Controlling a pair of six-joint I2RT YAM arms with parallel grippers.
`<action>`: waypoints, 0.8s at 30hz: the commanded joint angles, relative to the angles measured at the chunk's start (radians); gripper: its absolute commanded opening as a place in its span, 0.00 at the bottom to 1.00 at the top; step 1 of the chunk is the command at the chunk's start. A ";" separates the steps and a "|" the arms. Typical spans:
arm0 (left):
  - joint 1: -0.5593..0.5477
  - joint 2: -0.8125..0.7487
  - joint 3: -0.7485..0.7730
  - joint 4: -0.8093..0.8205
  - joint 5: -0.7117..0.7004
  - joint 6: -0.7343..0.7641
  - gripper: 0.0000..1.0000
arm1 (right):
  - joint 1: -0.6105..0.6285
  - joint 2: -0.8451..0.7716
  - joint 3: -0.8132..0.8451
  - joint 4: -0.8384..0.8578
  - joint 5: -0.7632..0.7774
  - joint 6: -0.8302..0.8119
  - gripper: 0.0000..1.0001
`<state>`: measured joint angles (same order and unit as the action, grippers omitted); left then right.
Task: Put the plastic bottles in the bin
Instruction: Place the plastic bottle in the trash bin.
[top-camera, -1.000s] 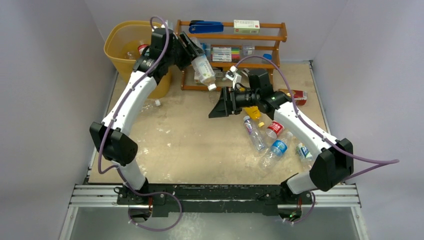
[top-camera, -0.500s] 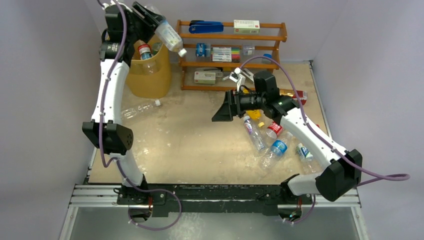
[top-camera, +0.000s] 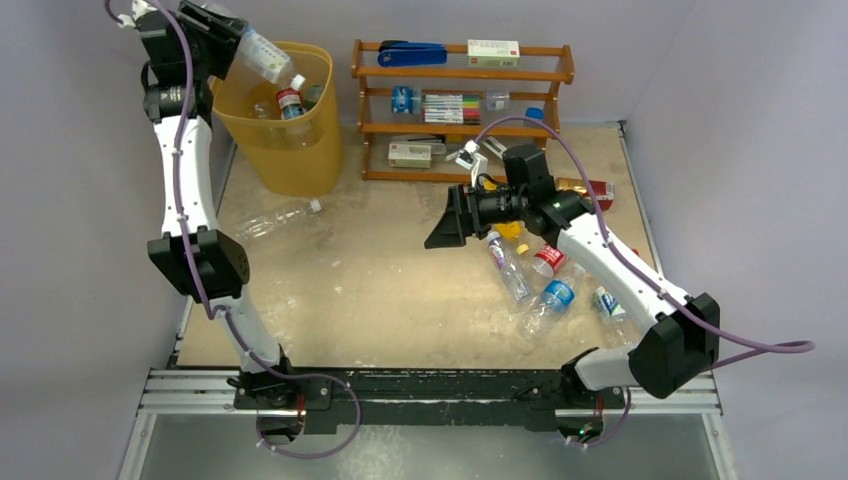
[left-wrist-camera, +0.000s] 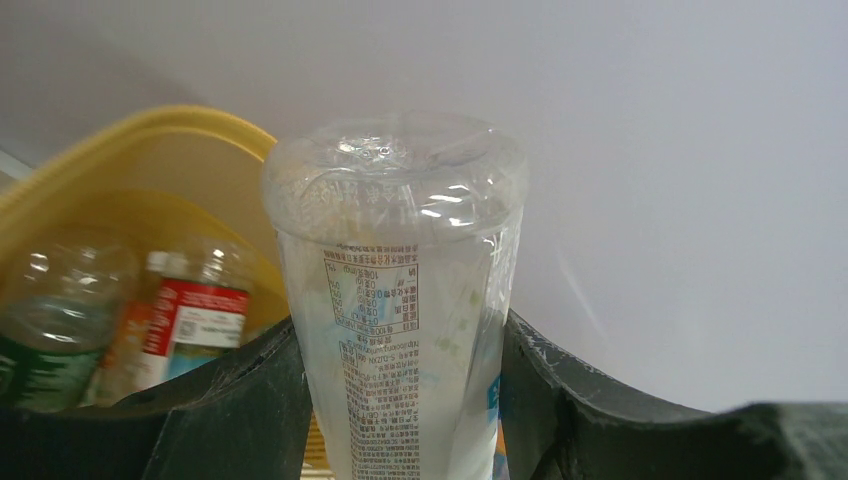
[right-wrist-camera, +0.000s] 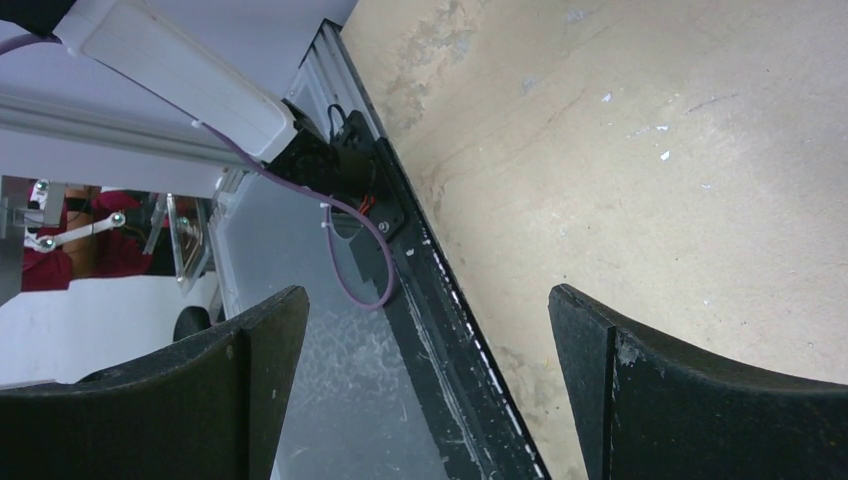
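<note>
Drop pending: clear bottle (top-camera: 262, 55) over bin (top-camera: 300, 160)

L jaws part-closed round clear bottle's body, holding it tilted w/ free end above bin mouth, so it'd likely fall in among those already inside. R jaws wide apart, empty, raised beside bottle cluster (top-camera: 555, 293), prob. set for next pick. Stray bottle (top-camera: 275, 220) lies near bin. Worktop (top-camera: 380, 300): scuffed tan board; plain pale walls around.

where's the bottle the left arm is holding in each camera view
Top external: the held bottle is at the upper left, tilted over the rim of the bin, gripped by the left gripper.
Left wrist: the held bottle fills the centre, its base pointing towards the camera.
Right wrist: not in it.
Shared landmark: the yellow bin, seen in the top and left wrist views only.
</note>
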<state>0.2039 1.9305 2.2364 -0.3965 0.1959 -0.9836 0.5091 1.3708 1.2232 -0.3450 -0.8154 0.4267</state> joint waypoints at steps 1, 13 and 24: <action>0.024 -0.003 0.016 0.059 -0.034 0.072 0.54 | -0.005 -0.014 -0.007 0.020 -0.023 -0.007 0.93; 0.044 0.061 0.099 -0.237 -0.094 0.167 0.79 | -0.006 -0.048 -0.039 0.113 0.043 0.092 0.93; 0.046 -0.156 -0.001 -0.263 0.036 0.139 0.82 | -0.004 -0.033 -0.017 0.094 0.101 0.098 0.93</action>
<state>0.2459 1.9049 2.2295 -0.6682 0.1501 -0.8532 0.5091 1.3422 1.1751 -0.2649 -0.7345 0.5240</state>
